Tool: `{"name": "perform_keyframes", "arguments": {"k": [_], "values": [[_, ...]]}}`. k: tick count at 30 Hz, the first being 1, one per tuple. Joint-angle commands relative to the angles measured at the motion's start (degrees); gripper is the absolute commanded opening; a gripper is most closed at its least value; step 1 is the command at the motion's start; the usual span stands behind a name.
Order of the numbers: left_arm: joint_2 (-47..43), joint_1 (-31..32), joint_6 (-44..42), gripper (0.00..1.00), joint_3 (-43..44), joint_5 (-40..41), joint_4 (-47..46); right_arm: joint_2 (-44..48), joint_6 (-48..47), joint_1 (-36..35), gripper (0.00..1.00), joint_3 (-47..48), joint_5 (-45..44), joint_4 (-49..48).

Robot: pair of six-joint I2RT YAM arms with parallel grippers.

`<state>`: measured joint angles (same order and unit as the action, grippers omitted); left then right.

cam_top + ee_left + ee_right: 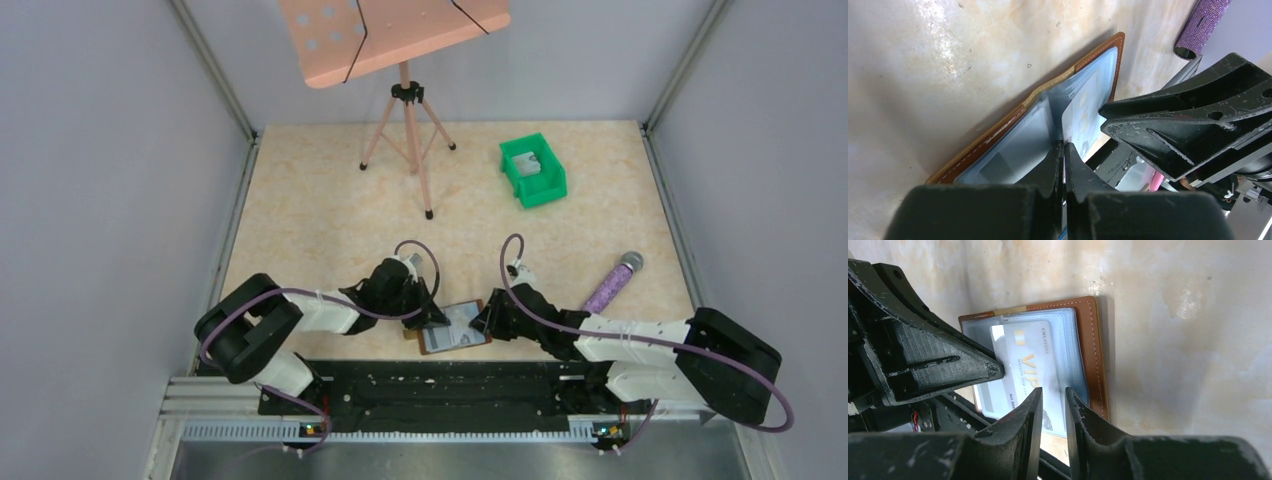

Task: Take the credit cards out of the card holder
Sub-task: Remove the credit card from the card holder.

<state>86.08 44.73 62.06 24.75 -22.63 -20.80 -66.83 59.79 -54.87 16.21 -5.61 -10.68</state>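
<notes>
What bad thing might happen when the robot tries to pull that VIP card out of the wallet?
1. The right gripper straddles the credit card and its clear sleeve, so it might tug the whole card holder instead.
2. The left gripper pinches only the edge of the VIP card, which may slip free.
3. Both grippers are crowded together and could bump.

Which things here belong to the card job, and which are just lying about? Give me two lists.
Job:
brown leather book-style card holder
silvery VIP credit card lying in it

Lying about:
green plastic bin
purple glittery cylinder
pink perforated music stand on a tripod
</notes>
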Motion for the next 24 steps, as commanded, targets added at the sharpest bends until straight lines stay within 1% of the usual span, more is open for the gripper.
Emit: {"name": "perform_keyframes", "arguments": {"k": [1,5,12,17,24], "values": [[-2.8,0.2,1.1,0.0,-0.6,0.4,-0.8,1.7,0.4,0.5,0.24,-2.0,-3.5,5.6],[-5.0,0.2,2.1,0.0,-0.9,0.4,-0.6,2.8,0.6,0.5,0.23,-2.4,-3.8,6.4],[-8.4,0.1,0.5,0.0,-0.8,3.2,6.3,4.9,0.5,0.5,0.25,-2.2,-4.5,7.6],[-10.6,0.1,-0.8,0.0,-0.6,5.0,11.6,6.3,0.2,0.5,0.27,-1.3,-5.2,10.4],[-13.3,0.0,-1.5,0.0,-0.6,6.5,14.4,7.9,-0.4,0.5,0.27,-1.2,-6.0,10.0]]}}
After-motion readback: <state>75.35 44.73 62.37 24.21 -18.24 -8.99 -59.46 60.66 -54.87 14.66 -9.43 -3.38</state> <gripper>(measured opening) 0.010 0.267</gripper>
